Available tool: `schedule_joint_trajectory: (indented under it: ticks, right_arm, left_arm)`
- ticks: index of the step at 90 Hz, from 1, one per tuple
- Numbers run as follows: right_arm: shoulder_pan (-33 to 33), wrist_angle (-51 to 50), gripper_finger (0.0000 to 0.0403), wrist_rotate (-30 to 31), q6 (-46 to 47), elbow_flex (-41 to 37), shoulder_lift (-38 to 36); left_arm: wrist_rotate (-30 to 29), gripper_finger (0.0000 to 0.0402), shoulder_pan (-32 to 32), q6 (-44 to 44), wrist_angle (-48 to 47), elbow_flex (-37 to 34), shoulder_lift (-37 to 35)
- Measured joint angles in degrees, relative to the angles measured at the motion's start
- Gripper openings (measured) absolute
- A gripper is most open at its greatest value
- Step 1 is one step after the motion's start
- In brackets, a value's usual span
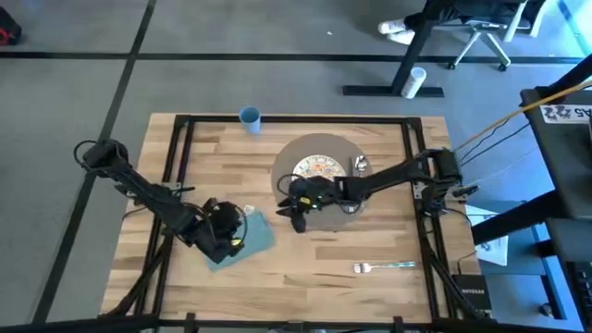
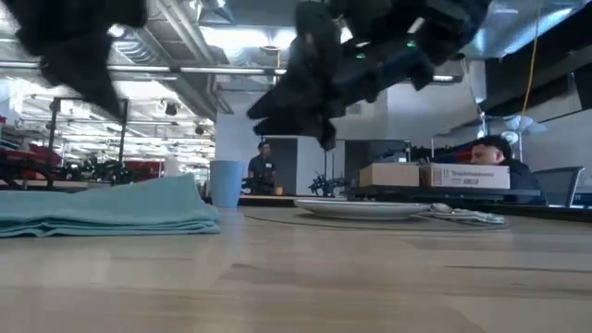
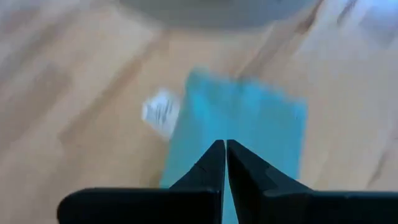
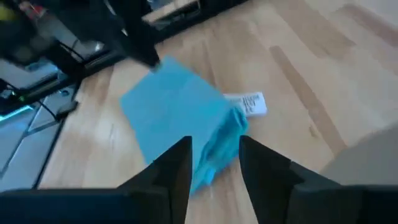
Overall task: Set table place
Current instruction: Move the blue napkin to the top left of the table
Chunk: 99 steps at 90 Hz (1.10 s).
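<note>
Placemat mid-table, under right gripper. High view: napkin long axis diagonal, between both claws; left gripper over it. Left wrist: fingers pinched closed, empty. Right wrist: jaws parted, napkin just ahead.

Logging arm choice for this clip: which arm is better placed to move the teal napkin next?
Probably the left. The left gripper hangs right over the teal napkin, its fingers shut. The right gripper, open, hangs over the placemat's near edge, beside the patterned plate, and would have to reach farther.
</note>
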Motion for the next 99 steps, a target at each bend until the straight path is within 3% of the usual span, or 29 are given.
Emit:
schedule_joint_trajectory:
  ticks: [16,30,72,99]
  right_arm:
    - [-0.7,-2.6,0.012,0.9,-0.1,0.8,0.5]
    - [-1.2,-3.5,0.012,0.9,0.0,0.7,0.5]
    - [-1.1,-3.6,0.012,1.5,0.3,0.8,2.1]
    - [-1.2,-0.2,0.012,-1.0,1.6,2.6,8.0]
  left_arm:
    - [2.5,0.0,-2.4,-6.7,8.2,-6.8,2.3]
    - [2.6,0.0,-1.7,-6.8,15.8,-10.5,4.4]
    - [3.0,0.0,6.7,9.4,30.1,-13.7,5.3]
    - [3.0,0.0,7.9,11.5,32.4,-13.8,5.3]
